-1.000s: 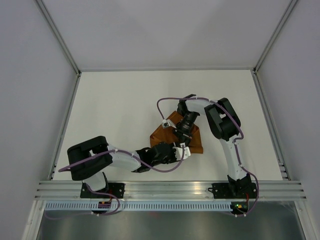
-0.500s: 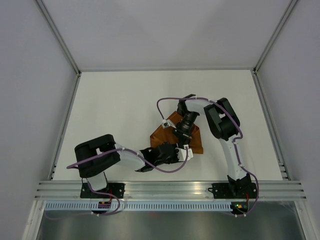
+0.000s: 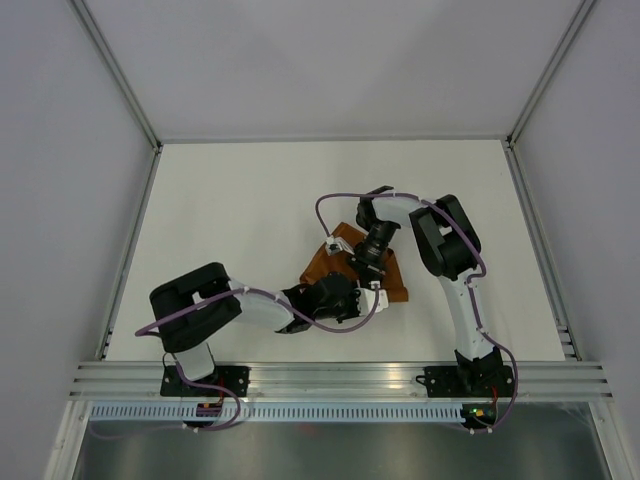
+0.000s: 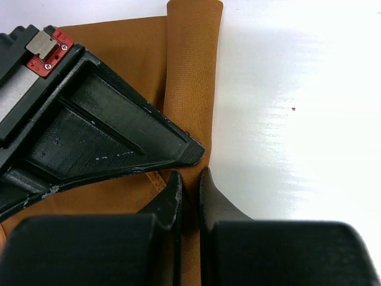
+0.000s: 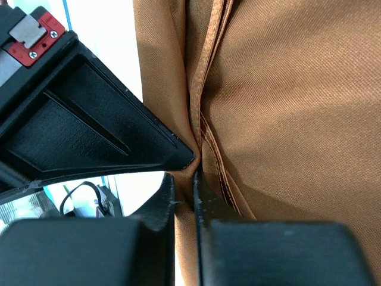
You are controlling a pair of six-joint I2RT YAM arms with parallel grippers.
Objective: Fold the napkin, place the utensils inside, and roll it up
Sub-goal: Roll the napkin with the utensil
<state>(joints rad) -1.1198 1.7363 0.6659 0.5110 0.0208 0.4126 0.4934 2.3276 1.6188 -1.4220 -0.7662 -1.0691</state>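
Top view: the napkin point(image 3: 320, 263) sits mid-table on the white table point(image 3: 250, 200), slightly right of centre, with both arms converged over it. It lies bunched between the two wrists, with rust-orange fabric showing on the left side and at the near-right corner.

Delta vs 1 s ago:
- The left arm has pushed forward. Its elbow is now further in and further from the near rail, and the wrist is tucked tighter against the cloth.
- The left gripper point(image 3: 358, 290) covers more of the napkin's near-left part than before.
- The visible cloth outline is about as wide as before. The left corner is about where it was and the far corner sits no lower in frame.
- The right arm is basically unchanged. The right gripper point(image 3: 362, 268) is on the same spot over the middle of the cloth.

Left wrist view: the left gripper point(image 4: 190, 179) is clamped on the napkin point(image 4: 193, 71). Its fingers point(image 4: 169, 199) are nearly together, with a fabric ridge running down between them. A rolled or folded edge runs straight away from the tips, with bare table to its right.

Right wrist view: the right gripper point(image 5: 184, 179) is also pinched on the napkin point(image 5: 280, 119). Its fingers point(image 5: 162, 199) are closed on a vertical crease, with hem layers stacked beside it. Cloth fills most of the frame to the right.
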